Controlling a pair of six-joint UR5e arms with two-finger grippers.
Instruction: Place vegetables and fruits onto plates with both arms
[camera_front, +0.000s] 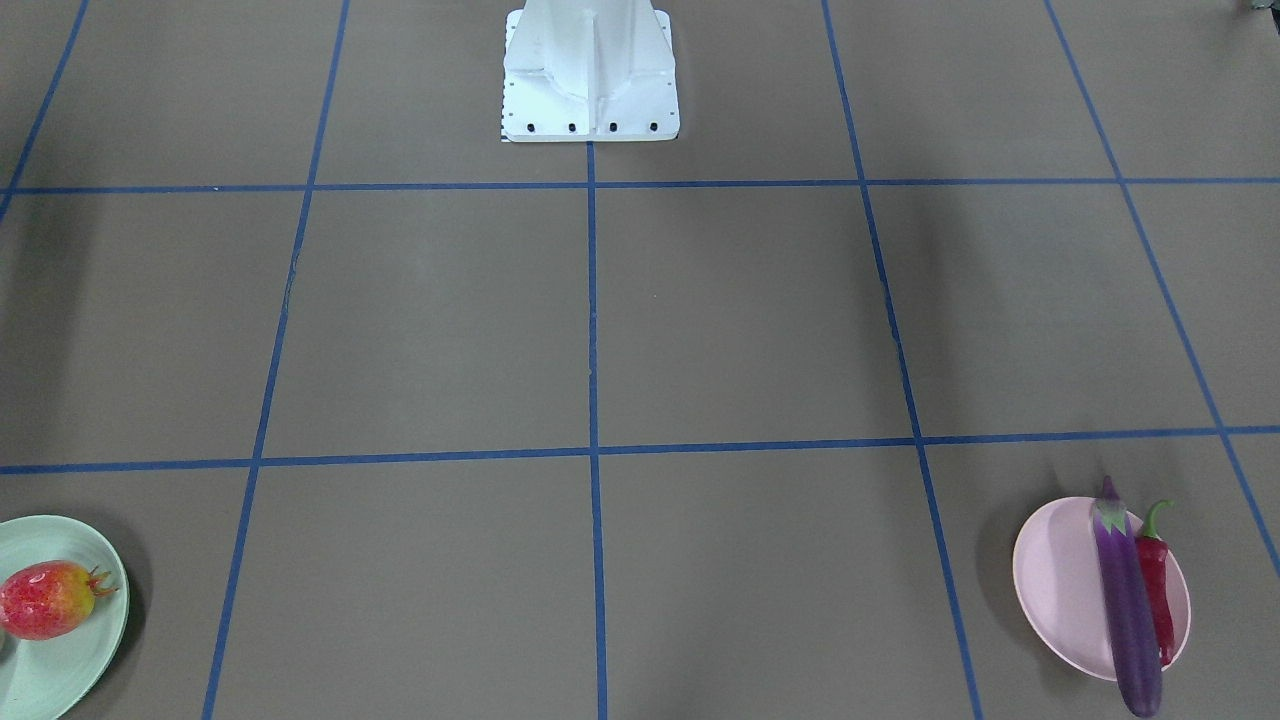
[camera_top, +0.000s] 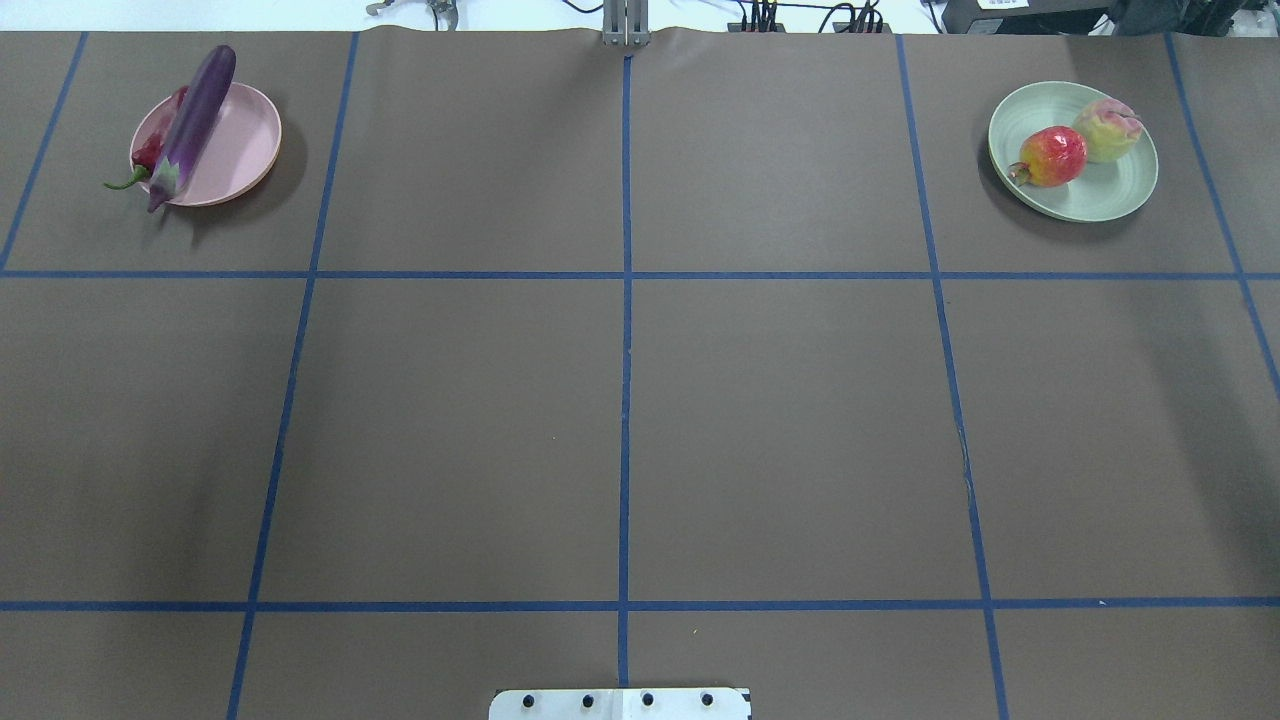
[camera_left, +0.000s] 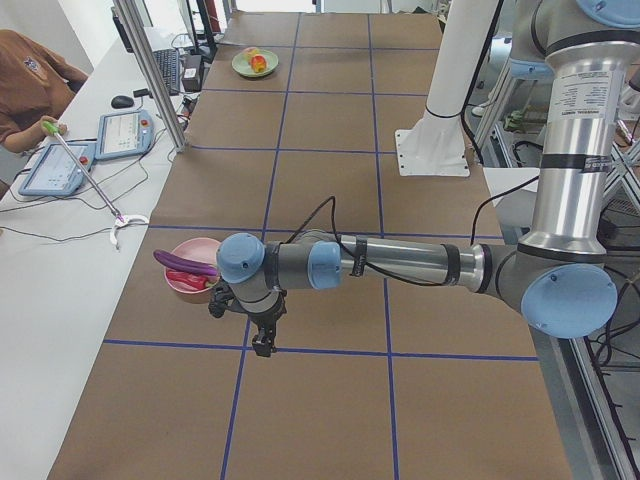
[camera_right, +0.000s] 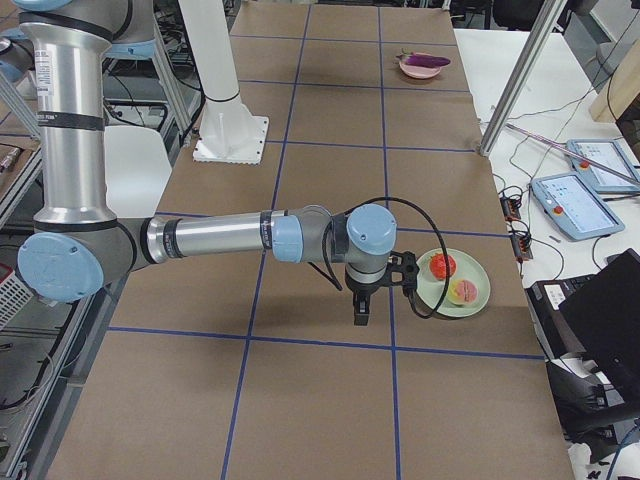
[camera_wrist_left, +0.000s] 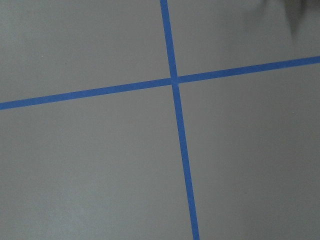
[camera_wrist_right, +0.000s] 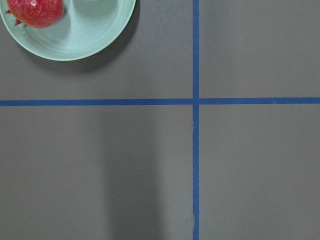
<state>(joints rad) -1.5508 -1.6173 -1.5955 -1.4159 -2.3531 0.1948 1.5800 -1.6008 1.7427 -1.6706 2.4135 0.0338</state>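
Note:
The purple eggplant (camera_top: 195, 115) lies across the pink plate (camera_top: 240, 140), overhanging its rim, with the red chili (camera_top: 148, 155) beside it on the same plate. On the mint green plate (camera_top: 1110, 190) sit the red-orange pomegranate (camera_top: 1052, 156) and the peach (camera_top: 1108, 130). My left gripper (camera_left: 262, 345) hangs over bare table just short of the pink plate (camera_left: 185, 283). My right gripper (camera_right: 360, 315) hangs beside the green plate (camera_right: 470, 300). Both show only in the side views, so I cannot tell whether they are open or shut. Nothing hangs from either.
The white base block (camera_top: 620, 703) stands at the near middle edge. Blue tape lines grid the brown table. A seated person (camera_left: 30, 80), tablets (camera_right: 575, 200) and aluminium posts (camera_left: 150, 70) are on the side bench beyond the plates.

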